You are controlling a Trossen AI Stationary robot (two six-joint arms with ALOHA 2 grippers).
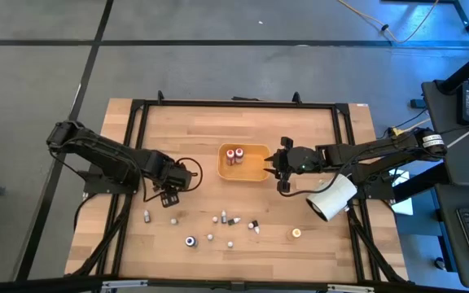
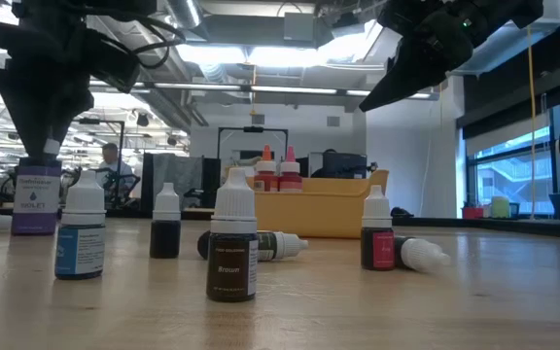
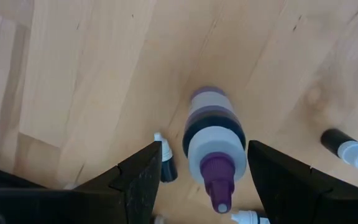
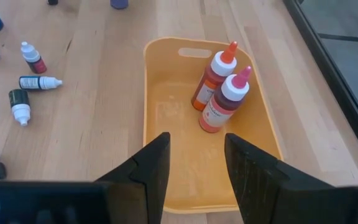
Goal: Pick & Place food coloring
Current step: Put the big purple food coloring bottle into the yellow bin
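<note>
A violet food coloring bottle (image 3: pixel 215 146) with a white cap and purple tip stands upright on the wood table. In the low view it is at the far left (image 2: pixel 35 199). My left gripper (image 1: pixel 169 194) points down over it, open, one finger on each side of the cap with gaps showing. Two red-tipped bottles (image 4: pixel 219 84) stand in the orange tray (image 4: pixel 151 93). My right gripper (image 4: pixel 194 149) hangs open above the tray's right end (image 1: pixel 263 167) with nothing between its fingers. Several more small bottles (image 1: pixel 224 218) stand or lie loose near the table's front.
A big white cylinder (image 1: pixel 332 198) lies right of the tray, under the right arm. A black frame rail (image 1: pixel 137 146) runs around the table top. A brown bottle (image 2: pixel 233 248) and a blue one (image 2: pixel 81 238) stand close to the low camera.
</note>
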